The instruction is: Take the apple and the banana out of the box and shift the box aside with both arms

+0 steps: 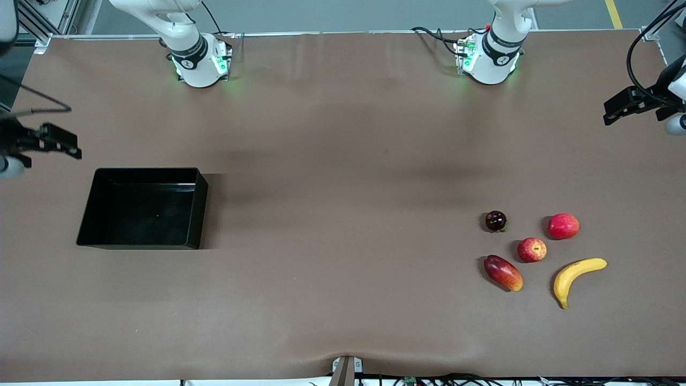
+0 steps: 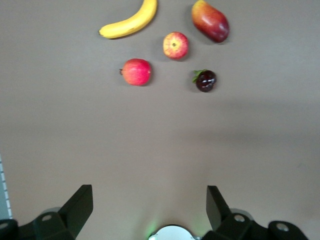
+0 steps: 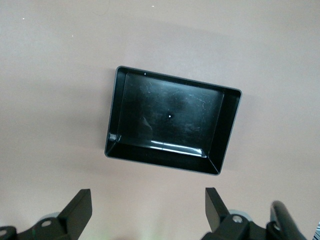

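The yellow banana [image 1: 576, 273] and the small red-and-yellow apple [image 1: 531, 250] lie on the brown table toward the left arm's end. They also show in the left wrist view: banana [image 2: 131, 21], apple [image 2: 175, 45]. The black box [image 1: 199, 209] stands empty toward the right arm's end and shows in the right wrist view [image 3: 225, 130]. My left gripper [image 2: 150, 205] is open and empty, raised high at the table's edge [image 1: 616, 110]. My right gripper [image 3: 148, 207] is open and empty, raised high beside the box [image 1: 67, 146].
An oblong red-and-yellow mango [image 1: 502, 272], a dark maroon fruit [image 1: 496, 221] and a plain red round fruit [image 1: 563, 225] lie close around the apple. The two arm bases [image 1: 198, 64] [image 1: 487, 59] stand along the table's edge farthest from the front camera.
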You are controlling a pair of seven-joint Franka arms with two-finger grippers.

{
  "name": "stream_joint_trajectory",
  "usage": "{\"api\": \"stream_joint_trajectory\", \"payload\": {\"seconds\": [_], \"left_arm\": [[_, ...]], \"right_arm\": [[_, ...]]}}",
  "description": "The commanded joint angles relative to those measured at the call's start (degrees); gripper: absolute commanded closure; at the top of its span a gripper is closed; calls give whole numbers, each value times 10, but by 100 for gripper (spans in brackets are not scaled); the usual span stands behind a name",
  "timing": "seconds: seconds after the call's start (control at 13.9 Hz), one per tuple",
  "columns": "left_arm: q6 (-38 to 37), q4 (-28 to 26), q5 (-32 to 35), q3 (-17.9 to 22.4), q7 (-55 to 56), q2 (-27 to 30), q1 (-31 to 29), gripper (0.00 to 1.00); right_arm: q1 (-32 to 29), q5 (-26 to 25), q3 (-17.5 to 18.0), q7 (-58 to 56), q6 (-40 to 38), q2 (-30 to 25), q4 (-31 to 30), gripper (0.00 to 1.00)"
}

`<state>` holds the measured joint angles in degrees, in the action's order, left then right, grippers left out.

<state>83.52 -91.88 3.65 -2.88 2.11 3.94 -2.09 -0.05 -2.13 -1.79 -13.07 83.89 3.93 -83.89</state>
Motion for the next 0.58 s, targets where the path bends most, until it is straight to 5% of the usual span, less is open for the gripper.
{"api": "stream_joint_trajectory", "payload": {"seconds": [0.0, 0.22, 0.5], "left_arm": [[2, 4, -17, 0, -8, 6, 2, 0], [15, 6, -20, -5, -9, 8, 5, 0], [15, 26, -20, -5, -11, -2, 5, 0]], "right_arm": [[6, -9, -1, 7, 15, -58, -73, 0], [22, -2, 1, 7, 29, -89, -111, 0], [22, 1, -1, 7, 23, -78, -58, 0]]}}
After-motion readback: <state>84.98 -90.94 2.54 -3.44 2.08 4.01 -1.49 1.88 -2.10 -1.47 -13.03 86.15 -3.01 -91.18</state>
